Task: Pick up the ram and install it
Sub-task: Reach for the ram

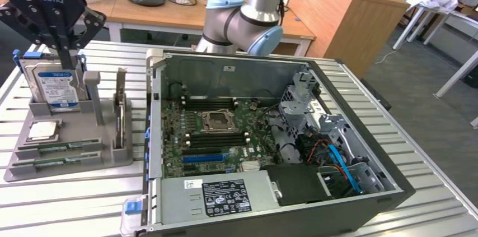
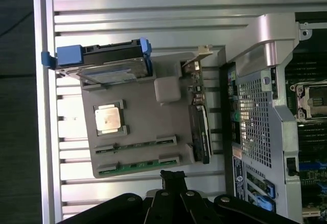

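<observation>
My end effector (image 1: 66, 60) hangs fingers together, empty, above the grey tray (image 2: 143, 116). The ram (image 1: 60, 148) and its twin (image 1: 54, 163) stand on their long edges, half sunk in slots, chips indistinct, long axes pointing toward the computer case (image 1: 224, 74).

The brand ROBOTIQ is printed in white on the black gripper (image 1: 67, 62), far left in the exterior view; labels on the hard drive (image 1: 57, 87) and power supply (image 1: 224, 196) are illegible.
</observation>
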Controlling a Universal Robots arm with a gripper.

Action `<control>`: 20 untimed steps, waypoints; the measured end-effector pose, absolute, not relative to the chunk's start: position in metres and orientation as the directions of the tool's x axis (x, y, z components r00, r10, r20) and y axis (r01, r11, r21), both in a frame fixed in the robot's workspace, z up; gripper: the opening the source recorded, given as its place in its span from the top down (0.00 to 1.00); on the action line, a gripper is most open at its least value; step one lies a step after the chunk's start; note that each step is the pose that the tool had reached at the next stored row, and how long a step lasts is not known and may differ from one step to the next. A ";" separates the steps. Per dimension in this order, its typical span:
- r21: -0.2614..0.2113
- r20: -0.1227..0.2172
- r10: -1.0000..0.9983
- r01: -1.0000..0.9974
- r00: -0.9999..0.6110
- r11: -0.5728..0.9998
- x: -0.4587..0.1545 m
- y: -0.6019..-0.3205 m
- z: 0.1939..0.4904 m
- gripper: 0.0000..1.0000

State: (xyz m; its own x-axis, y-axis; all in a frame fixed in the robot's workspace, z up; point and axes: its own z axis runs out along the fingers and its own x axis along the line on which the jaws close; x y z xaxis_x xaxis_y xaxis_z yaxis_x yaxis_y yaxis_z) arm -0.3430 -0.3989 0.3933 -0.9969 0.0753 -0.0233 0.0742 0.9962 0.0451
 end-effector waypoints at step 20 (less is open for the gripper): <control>0.045 -0.023 0.075 0.074 -0.997 0.996 -0.377 -0.399 0.393 0.90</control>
State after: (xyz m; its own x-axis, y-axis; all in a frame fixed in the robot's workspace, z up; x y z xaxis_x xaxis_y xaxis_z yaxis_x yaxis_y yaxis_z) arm -0.3771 -0.3989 0.3933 -0.9969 0.0752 -0.0233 0.0741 0.9962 0.0451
